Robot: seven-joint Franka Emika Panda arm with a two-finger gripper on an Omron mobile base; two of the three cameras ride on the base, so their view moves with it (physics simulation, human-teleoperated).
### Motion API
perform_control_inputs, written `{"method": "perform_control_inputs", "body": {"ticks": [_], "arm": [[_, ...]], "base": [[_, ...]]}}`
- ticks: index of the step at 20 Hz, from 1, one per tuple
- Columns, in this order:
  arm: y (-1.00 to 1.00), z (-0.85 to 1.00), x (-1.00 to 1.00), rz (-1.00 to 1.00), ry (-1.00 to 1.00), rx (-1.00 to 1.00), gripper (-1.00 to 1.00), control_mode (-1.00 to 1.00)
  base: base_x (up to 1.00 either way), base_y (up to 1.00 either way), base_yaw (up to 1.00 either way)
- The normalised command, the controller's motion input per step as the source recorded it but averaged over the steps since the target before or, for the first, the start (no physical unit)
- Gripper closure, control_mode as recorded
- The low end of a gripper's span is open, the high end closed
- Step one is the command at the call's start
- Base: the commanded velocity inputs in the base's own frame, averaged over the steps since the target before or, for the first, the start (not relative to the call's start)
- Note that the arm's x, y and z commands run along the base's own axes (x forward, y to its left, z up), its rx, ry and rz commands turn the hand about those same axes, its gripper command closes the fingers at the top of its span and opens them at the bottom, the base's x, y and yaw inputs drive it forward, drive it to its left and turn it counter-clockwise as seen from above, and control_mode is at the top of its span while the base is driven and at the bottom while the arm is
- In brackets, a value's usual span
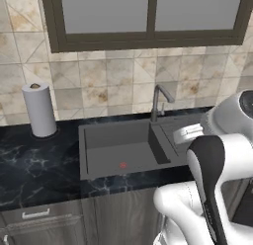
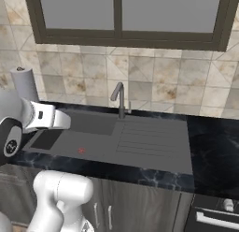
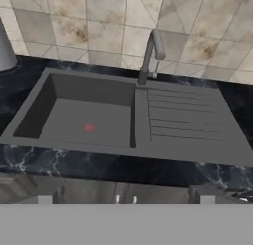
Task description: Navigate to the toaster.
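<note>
Left base view puts you square in front of a dark grey sink (image 1: 118,150) sunk into a black marbled counter (image 1: 34,170), and its basin holds nothing but a small red mark at the drain (image 1: 123,165). A ribbed draining board (image 2: 149,137) forms the right part of the sink, and a grey tap (image 1: 159,102) rises from the sink's back edge, at the join between basin and board. Near the counter's back edge, left of the sink, a roll of paper towel (image 1: 39,109) stands upright, well apart from the basin. Behind all this you have a beige tiled wall (image 1: 99,81) and a dark-framed window (image 1: 148,17) above it. You cannot see the toaster on the stretch of counter in front of you. Your arm (image 1: 212,189) rises folded from the lower right, its upper links bent over the right end of the sink; from the right base view the wrist (image 2: 46,118) reaches out level over the sink's left end. From the hand view you look down and forward at the basin, but the fingertips are not clear there, so you cannot tell how wide the gripper stands. Below the counter's front edge run grey cabinet doors (image 2: 135,207).
</note>
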Motion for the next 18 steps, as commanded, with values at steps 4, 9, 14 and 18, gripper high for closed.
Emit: {"method": "perform_control_inputs", "body": {"ticks": [4,9,14,18], "arm": [[0.0,0.0,0.0,0.0,0.0,0.0,-1.0,1.0],[0.0,0.0,0.0,0.0,0.0,0.0,-1.0,1.0],[0.0,0.0,0.0,0.0,0.0,0.0,-1.0,1.0],[0.0,0.0,0.0,0.0,0.0,0.0,-1.0,1.0]], "base": [[-0.99,0.77,0.0],[-0.99,1.0,0.0],[-0.53,1.0,0.01],[-0.2,1.0,0.0]]}}
